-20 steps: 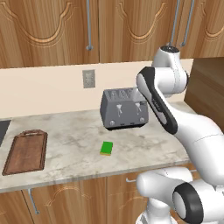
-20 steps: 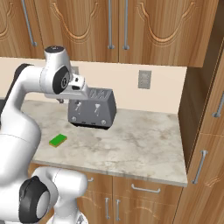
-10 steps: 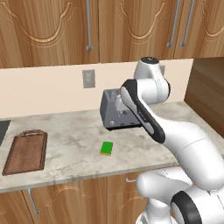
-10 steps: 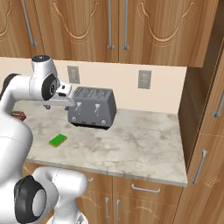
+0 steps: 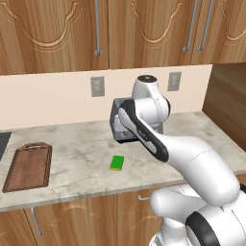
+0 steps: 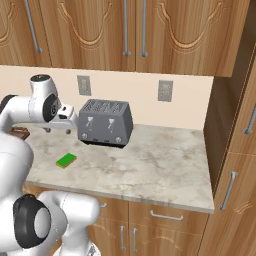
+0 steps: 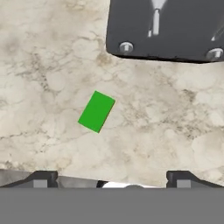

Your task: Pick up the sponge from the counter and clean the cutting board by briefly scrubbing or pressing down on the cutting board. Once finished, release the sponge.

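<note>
Sponge (image 5: 116, 163) lying flat and free on the counter (image 5: 81, 153), in front of the toaster (image 6: 105, 122).

Sponge is a small bright green rectangle, set slantwise on the beige marbled stone in the hand view (image 7: 96, 111); its yellow underlayer barely shows as a thin edge from the right base camera (image 6: 66, 160). Cutting board (image 5: 29, 166), dark reddish brown with a raised rim, sits well apart toward the counter's left end. Gripper (image 7: 111, 177) hangs above the sponge, its dark fingertips (image 7: 42, 178) spread wide, grasping nothing. From the left base camera the arm hides much of the toaster, and from the right the board is mostly covered by the arm.
</note>
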Tool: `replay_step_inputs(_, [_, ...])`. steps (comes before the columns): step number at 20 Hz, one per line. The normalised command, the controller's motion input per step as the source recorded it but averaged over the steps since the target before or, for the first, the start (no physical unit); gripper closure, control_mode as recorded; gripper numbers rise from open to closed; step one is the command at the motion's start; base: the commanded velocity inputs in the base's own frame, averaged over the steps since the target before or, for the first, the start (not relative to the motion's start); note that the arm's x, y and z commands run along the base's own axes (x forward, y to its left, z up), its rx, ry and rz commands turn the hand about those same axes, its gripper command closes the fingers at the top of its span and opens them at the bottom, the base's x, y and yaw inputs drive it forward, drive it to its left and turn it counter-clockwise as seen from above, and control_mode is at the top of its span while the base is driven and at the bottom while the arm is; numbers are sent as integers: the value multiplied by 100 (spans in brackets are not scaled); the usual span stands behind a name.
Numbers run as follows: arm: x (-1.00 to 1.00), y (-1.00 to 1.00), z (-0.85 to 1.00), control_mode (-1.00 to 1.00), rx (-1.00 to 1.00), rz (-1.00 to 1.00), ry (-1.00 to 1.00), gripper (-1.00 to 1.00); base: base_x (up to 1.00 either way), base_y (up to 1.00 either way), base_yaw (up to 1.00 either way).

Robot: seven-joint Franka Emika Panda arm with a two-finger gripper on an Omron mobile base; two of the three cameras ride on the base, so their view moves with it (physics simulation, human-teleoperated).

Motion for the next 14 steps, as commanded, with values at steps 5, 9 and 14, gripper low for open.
replay_step_inputs(5, [16,18,-30,-100,1,-7,7,-100,0,0,0])
replay_step_inputs(9, [8,10,-44,-100,1,-8,3,-100,0,0,0])
replay_step_inputs(14, [16,9,-44,-100,0,-2,1,-100,0,0,0])
